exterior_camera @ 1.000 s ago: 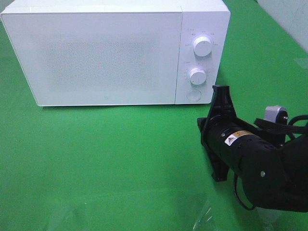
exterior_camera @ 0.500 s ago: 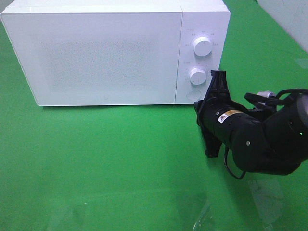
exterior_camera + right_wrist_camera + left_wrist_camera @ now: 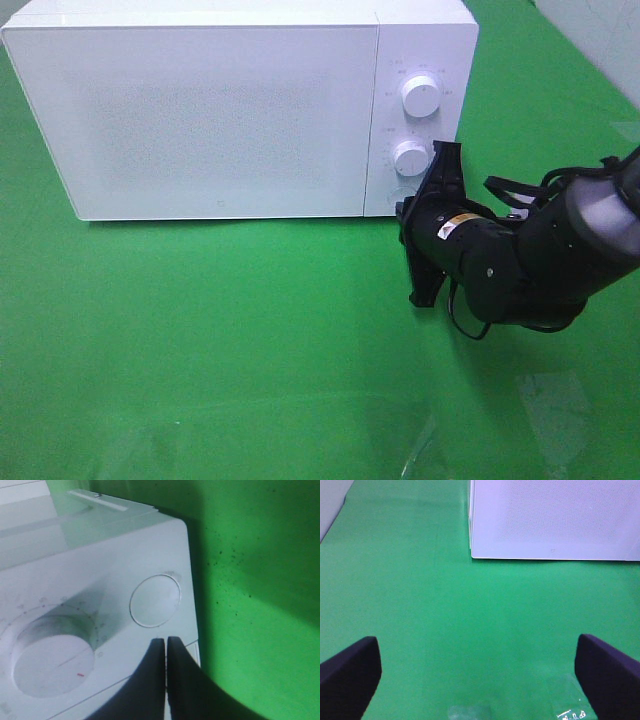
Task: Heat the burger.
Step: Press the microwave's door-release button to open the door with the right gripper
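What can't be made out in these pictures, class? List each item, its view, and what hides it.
Burger: in no view; the microwave door is shut and opaque.
Round button: exterior high view, partly behind the right fingers.
Dial markings: too small in the exterior view, blurred in the right wrist view.
Left fingers: cut off by the left wrist view's edge.

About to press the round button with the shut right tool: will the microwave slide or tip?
Tipping looks unlikely: the microwave is a wide, low box flat on the green cloth. The round button sits low on its panel, so a hard push would more likely slide it back slightly.
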Controlling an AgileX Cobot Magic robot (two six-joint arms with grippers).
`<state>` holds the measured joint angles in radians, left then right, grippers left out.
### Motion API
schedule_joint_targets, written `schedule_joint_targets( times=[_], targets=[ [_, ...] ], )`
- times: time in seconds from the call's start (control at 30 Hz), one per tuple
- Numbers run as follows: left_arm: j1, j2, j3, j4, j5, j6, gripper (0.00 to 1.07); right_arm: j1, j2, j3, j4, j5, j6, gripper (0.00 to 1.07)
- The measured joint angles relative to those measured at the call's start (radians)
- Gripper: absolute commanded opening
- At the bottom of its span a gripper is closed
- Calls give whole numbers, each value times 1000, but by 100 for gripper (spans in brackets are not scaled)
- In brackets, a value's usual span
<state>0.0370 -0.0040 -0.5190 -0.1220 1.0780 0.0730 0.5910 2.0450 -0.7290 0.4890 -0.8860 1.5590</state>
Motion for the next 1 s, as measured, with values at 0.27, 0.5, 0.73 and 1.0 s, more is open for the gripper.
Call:
schedule_joint_targets(
  times=[0.27,0.5,0.73,1.0],
  targets=[
    [0,0,0,0,0,0,97,-31,50,-63,-20,1,13,0],
    [0,0,0,0,0,0,97,-51,86,-102,-26,0,20,0],
    [0,0,0,0,0,0,97,-55,99,-115,-27,6,21,0],
    [0,0,0,0,0,0,97,-55,113,-115,-8,-39,16,0]
  ],
)
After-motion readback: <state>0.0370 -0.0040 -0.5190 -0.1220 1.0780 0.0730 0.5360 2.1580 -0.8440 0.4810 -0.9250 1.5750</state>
